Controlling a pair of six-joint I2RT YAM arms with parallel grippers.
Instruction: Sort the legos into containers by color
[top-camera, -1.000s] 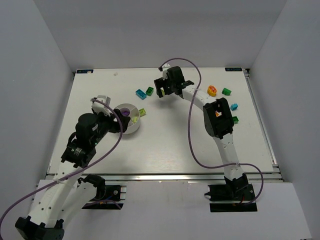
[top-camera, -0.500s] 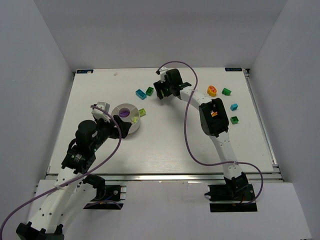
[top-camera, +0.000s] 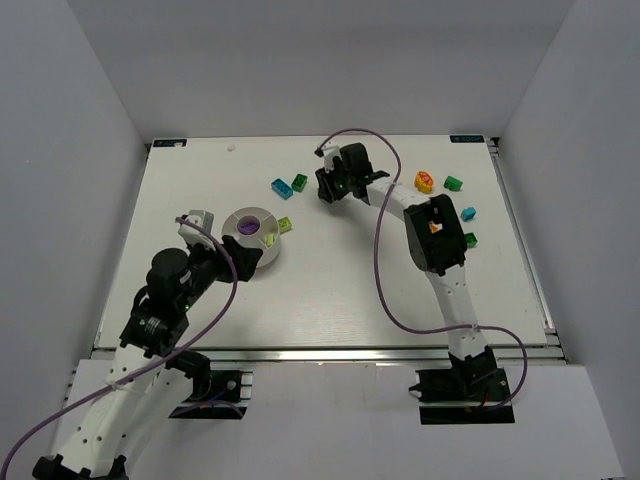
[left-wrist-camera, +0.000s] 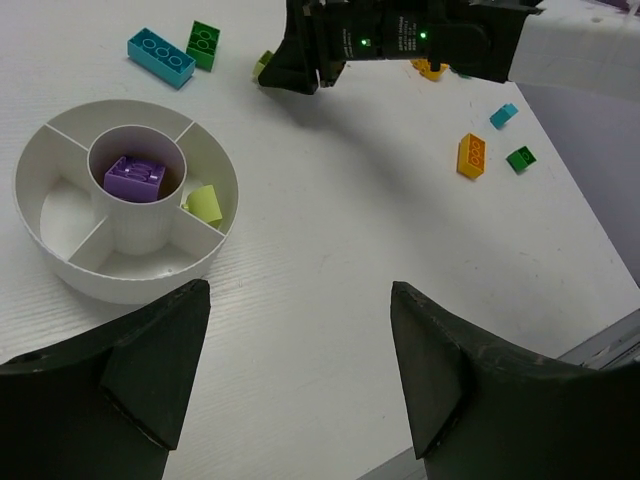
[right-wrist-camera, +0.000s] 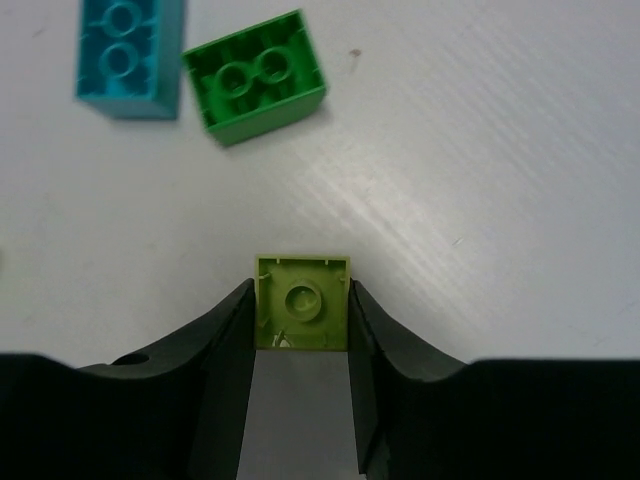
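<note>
Sorting barely begun: two legos sit in the bowl (left-wrist-camera: 60, 270), and a third is gripped at the far middle of the desk (left-wrist-camera: 330, 250).
A purple lego (left-wrist-camera: 135, 176) lies in the centre cup and a lime lego (left-wrist-camera: 204, 203) in a right-hand wedge. The cyan brick (left-wrist-camera: 160, 57), green brick (left-wrist-camera: 204, 45) and orange brick (left-wrist-camera: 471, 156) lie loose. The right tool (right-wrist-camera: 301, 320) is clenched on a lime brick (right-wrist-camera: 302, 298), both sides pinched. The left tool (left-wrist-camera: 298, 300) hangs wide open and empty, near the bowl.

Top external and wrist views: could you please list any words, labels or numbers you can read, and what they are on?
No text can be read in any view.
Blue tags at the table's far edge: too small to read.
Orange mark on the right arm: too small to read.
</note>
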